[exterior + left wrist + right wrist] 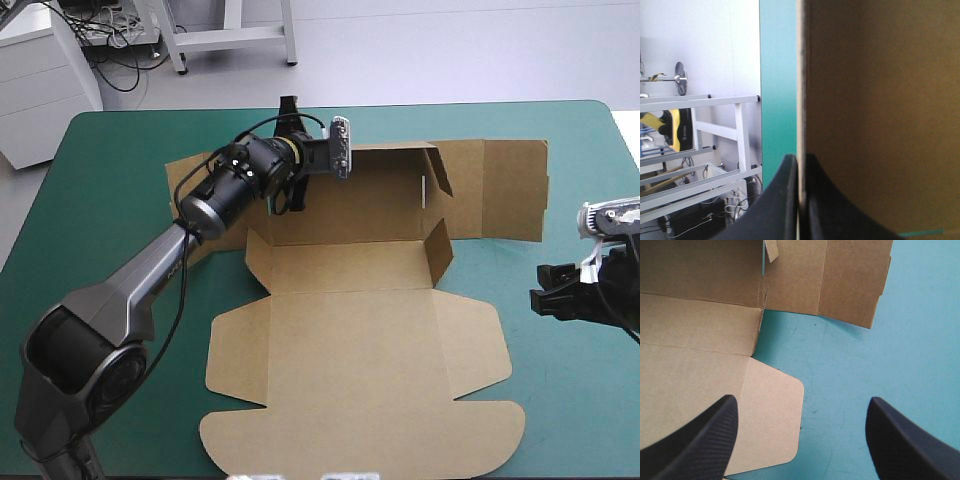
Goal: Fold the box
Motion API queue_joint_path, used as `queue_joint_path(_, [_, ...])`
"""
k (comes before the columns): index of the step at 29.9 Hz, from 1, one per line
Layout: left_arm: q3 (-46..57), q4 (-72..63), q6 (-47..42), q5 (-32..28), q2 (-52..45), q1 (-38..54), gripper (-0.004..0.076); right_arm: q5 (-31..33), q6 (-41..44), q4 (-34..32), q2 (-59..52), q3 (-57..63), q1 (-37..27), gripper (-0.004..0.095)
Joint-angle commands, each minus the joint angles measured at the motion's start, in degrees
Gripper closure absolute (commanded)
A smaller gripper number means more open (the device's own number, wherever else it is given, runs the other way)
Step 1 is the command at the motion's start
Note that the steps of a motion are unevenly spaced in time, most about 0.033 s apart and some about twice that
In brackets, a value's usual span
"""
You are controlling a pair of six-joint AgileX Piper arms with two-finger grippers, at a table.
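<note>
- Nearest, flat on the teal-green desk (100,180): the broad lid of the brown box (355,350), rounded flaps at both sides.
- Farther right, right jaws released, spread wide over bare cover, a rounded side flap (772,420) just beside one of them, nothing between.
- Farthest, left jaws clenched on the box's upright far wall (370,200), the thin board edge pinched between them.

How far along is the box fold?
Early. Done: the box's far wall looks raised, and the right corner flap is up. In hand: left jaws shut on that wall's left end; right jaws open over the table, holding nothing. Left: far-right panels and lid lie flat, untucked.
</note>
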Motion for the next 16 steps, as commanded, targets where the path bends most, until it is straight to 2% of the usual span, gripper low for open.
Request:
queue_joint_path(1, [3.41, 9.0, -8.81, -4.71, -7.06, -3.78, 0.0756, -1.3, 0.78, -1.0, 0.18, -1.22, -0.43, 0.0255])
queue_joint_path(6, [11.86, 20.47, -20.98, -6.03, -12.62, -8.66, 0.0756, 0.71, 1.33, -1.56, 0.08, -1.22, -0.43, 0.0255])
queue_joint_path(12, [21.48, 40.51, -44.51, -5.44, -18.06, -14.29, 0.0756, 0.71, 2.44, -4.02, 0.08, -1.22, -0.43, 0.0255])
queue_joint_path(16, [25.67, 47.65, -49.5, -3.67, -19.28, -17.03, 0.0756, 0.71, 2.89, -4.02, 0.08, -1.22, -0.43, 0.0255])
